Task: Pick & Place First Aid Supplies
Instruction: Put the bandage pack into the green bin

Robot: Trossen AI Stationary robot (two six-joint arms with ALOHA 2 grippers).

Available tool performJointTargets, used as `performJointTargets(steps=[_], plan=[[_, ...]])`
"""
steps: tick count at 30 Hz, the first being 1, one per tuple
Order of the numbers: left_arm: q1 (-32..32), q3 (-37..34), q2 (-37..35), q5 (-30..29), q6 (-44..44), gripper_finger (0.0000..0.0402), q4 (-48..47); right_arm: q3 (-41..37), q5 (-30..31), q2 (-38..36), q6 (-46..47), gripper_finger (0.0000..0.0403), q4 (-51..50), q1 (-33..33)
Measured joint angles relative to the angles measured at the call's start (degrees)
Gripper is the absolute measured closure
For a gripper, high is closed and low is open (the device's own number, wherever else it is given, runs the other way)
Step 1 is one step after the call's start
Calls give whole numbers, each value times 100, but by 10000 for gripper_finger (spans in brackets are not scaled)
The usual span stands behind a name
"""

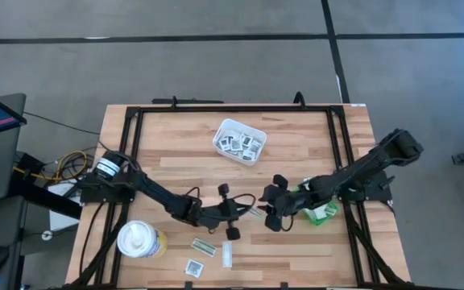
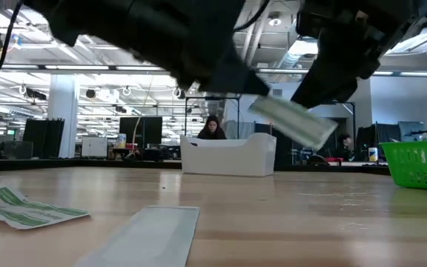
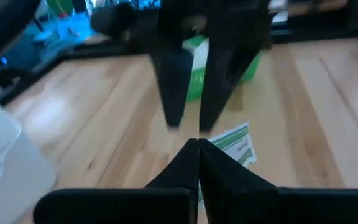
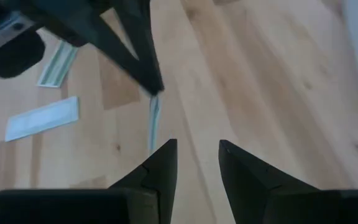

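The left gripper's (image 3: 197, 149) fingers are pressed together on the end of a narrow white-and-olive strip packet (image 3: 234, 144), holding it in the air above the middle of the table (image 1: 296, 153); in the low view the strip (image 2: 293, 122) hangs tilted, clear of the wood. Facing it from the other side, the right gripper (image 4: 197, 152) has its fingers apart with nothing between them, its tips just beside the strip's free end (image 4: 153, 124). Behind the right gripper sits the green bin (image 1: 322, 211), and white packets lie inside it. Farther back, the white rectangular tray (image 1: 239, 140) holds a heap of square white packets (image 1: 240, 143) with dark print. Near the front edge more packets lie loose on the wood: an olive strip (image 1: 203, 246), a pale strip (image 1: 227, 254) and a square one (image 1: 193, 268). A white round container (image 1: 139, 239) stands at the front left.
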Motion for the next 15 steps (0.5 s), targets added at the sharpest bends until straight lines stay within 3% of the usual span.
performJointTargets(steps=[5,15], plan=[[4,211,82,-14,270,397,-27,0,-499,193,0,291,158,-115],[1,162,86,-22,272,397,-248,-2,-500,-27,-1,291,-85,-69]])
